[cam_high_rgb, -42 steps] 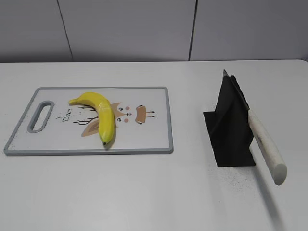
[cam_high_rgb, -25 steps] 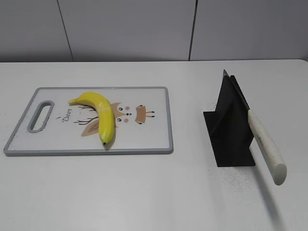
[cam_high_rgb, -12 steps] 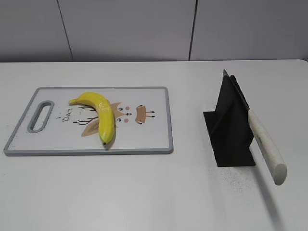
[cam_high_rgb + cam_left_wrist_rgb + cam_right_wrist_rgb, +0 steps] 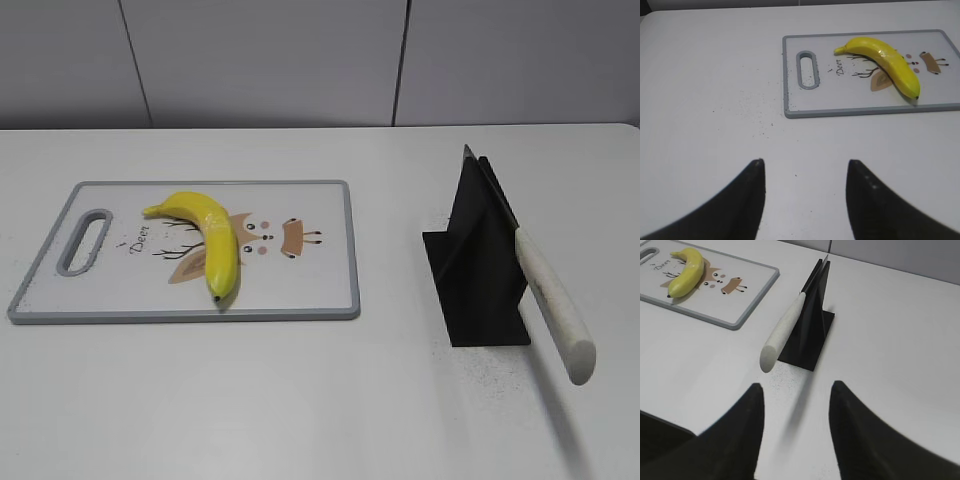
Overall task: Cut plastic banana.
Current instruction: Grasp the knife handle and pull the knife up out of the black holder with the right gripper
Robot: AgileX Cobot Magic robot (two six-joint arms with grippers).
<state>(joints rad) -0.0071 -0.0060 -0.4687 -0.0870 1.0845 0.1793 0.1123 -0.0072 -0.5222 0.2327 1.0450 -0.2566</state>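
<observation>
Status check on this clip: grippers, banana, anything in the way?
Left gripper open, empty, short of the cutting board. Right gripper open, empty. Banana whole on board. Knife in its stand. Nothing blocking.

Even, diffuse light fills all three views, bright without harsh contrast. The white tabletop (image 4: pixel 300 400) shows no hot spots. The plastic banana (image 4: pixel 208 238) carries a narrow glossy highlight along its upper curve. Shadows are soft: a faint one trails toward the camera from the knife handle (image 4: pixel 553 303) in the exterior view. The exterior view is sharp; in both wrist views the near dark fingers (image 4: pixel 747 200) look slightly soft-edged.
</observation>
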